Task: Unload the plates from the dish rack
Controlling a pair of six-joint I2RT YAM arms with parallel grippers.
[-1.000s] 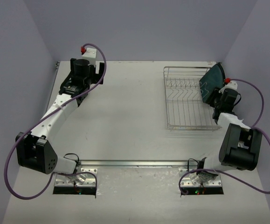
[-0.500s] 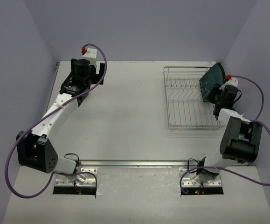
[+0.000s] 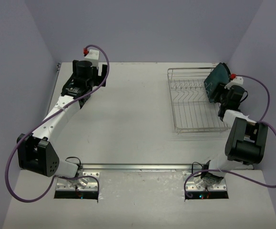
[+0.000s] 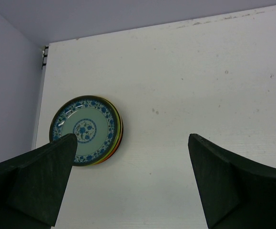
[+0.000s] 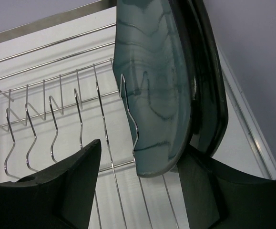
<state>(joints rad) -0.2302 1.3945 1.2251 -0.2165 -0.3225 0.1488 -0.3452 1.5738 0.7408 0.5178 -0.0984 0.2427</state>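
Note:
The silver wire dish rack (image 3: 191,110) stands at the right of the table. A dark-teal rounded-square plate (image 3: 217,78) stands upright at its far right end and fills the right wrist view (image 5: 157,81), with a darker plate edge (image 5: 210,81) behind it. My right gripper (image 3: 220,94) is open, its jaws astride the teal plate's lower edge (image 5: 140,183), not closed on it. A stack of small round plates (image 4: 86,130), the top one with a blue floral pattern, lies on the table at the far left. My left gripper (image 3: 76,87) hovers open and empty (image 4: 133,164) just right of the stack.
The rack's upright tines (image 5: 52,119) stand empty to the left of the teal plate. The table's back edge and the purple walls are close behind both grippers. The left wall corner (image 4: 43,50) is near the plate stack.
My right gripper has moved a little farther back and in toward the teal plate, and the right elbow has shifted. The left arm has not moved.

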